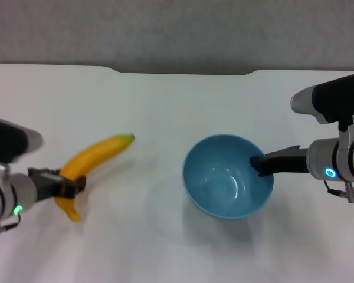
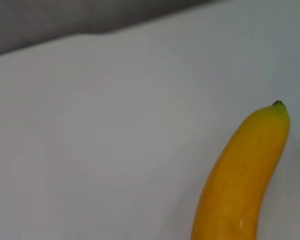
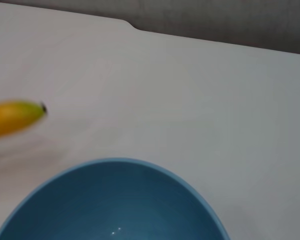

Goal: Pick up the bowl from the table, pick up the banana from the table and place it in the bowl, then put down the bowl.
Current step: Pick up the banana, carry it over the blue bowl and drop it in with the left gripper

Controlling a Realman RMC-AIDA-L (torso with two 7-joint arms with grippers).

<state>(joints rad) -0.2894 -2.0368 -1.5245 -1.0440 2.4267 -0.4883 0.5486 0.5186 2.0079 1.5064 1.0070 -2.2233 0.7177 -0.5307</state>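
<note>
The light-blue bowl [image 1: 224, 184] is right of the middle in the head view. My right gripper [image 1: 261, 165] is shut on its right rim, one finger inside the bowl. The bowl looks tilted, and a faint shadow lies under it. Its inside is empty, which the right wrist view [image 3: 115, 205] also shows. My left gripper [image 1: 68, 186] is closing on the yellow banana [image 1: 100, 153] near its lower end. The banana points up and right towards the bowl, apart from it. The banana also shows in the left wrist view [image 2: 245, 175] and in the right wrist view [image 3: 10, 117].
The white table [image 1: 165, 106] has a shallow notch in its far edge [image 1: 183, 72], with a grey wall behind it. Nothing else stands on the table.
</note>
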